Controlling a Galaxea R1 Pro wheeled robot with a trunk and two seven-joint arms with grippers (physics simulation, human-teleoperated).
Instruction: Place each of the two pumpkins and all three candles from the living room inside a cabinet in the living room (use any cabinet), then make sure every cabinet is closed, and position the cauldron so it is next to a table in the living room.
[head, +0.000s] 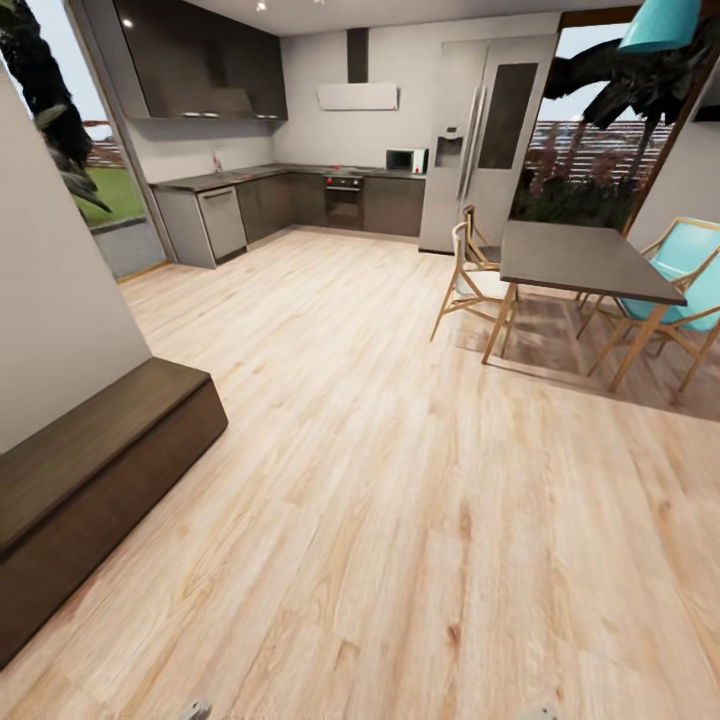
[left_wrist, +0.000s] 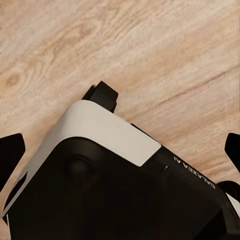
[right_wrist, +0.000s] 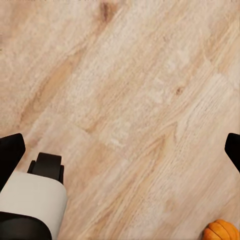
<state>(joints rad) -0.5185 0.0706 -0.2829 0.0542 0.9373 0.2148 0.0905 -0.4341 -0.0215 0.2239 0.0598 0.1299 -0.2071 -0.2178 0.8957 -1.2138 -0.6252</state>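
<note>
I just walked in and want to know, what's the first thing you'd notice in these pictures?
A big stretch of pale wood floor runs up to a dark kitchen at the back. On the right stands a grey dining table with bright turquoise chairs, and a long low dark brown cabinet sits against the wall on the left. In the right wrist view a small orange pumpkin lies on the floor.

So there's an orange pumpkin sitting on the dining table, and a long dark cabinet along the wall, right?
Not quite. The pumpkin lies on the wooden floor, as the right wrist view shows; the dining table is bare. The long dark cabinet does sit along the wall.
</note>
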